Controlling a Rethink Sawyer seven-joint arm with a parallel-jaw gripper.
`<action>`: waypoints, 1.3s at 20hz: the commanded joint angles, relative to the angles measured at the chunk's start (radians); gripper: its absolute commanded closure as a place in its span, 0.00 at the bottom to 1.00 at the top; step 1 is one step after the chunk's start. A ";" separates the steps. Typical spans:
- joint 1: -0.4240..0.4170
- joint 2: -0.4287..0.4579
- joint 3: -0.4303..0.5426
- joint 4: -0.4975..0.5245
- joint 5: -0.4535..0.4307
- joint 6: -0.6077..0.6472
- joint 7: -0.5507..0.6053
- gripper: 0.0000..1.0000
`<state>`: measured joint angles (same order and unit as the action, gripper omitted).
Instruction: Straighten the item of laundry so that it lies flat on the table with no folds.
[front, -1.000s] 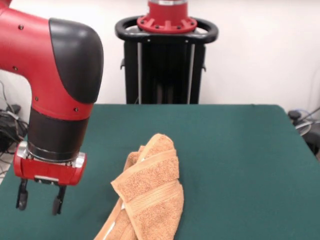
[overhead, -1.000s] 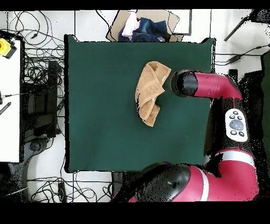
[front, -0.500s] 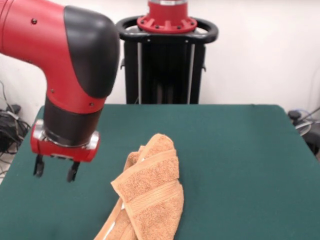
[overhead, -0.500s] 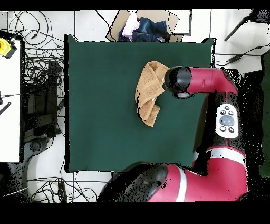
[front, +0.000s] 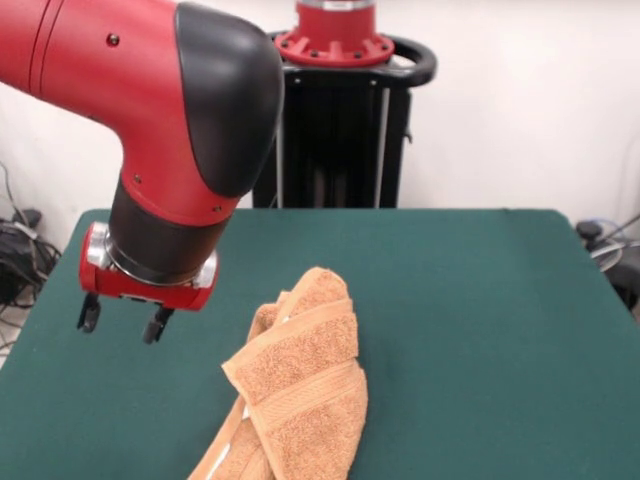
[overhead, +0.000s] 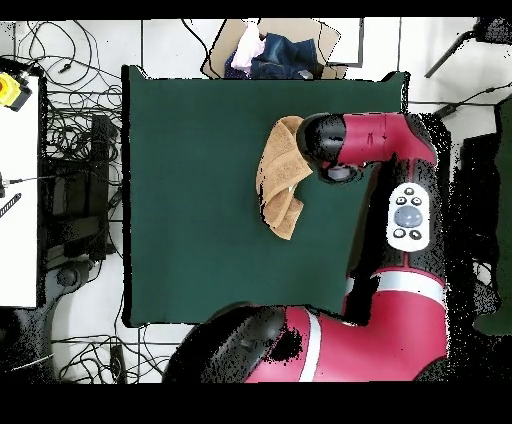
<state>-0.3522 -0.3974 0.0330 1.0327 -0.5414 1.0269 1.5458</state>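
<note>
The orange-tan towel (front: 295, 385) lies crumpled and folded over itself on the dark green table (front: 480, 320), its band stripes running across the folds; its near end runs off the picture's bottom edge. In the overhead view the towel (overhead: 280, 180) sits right of the table's (overhead: 200, 200) middle, its upper right part under the arm. My gripper (front: 124, 318) hangs open and empty above the table, left of the towel and apart from it. In the overhead view the arm's head (overhead: 325, 145) hides the gripper.
The black pedestal (front: 335, 120) stands at the table's far edge. A box of clothes (overhead: 270, 50) lies beyond the table's top edge in the overhead view. Cables (overhead: 75, 130) and a white bench (overhead: 18, 190) lie at the left.
The arm has swung toward the towel and lifted. In the front view the gripper moved right and up; in the overhead view the head moved left over the towel's corner.
</note>
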 joint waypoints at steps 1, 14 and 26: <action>0.021 0.103 0.004 -0.019 -0.050 -0.015 0.041 0.00; 0.036 0.112 -0.019 -0.009 -0.030 -0.039 0.062 0.00; -0.021 0.060 0.080 0.083 0.146 -0.047 0.035 0.00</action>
<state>-0.3669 -0.3185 0.0022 0.9901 -0.4588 1.0269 1.5458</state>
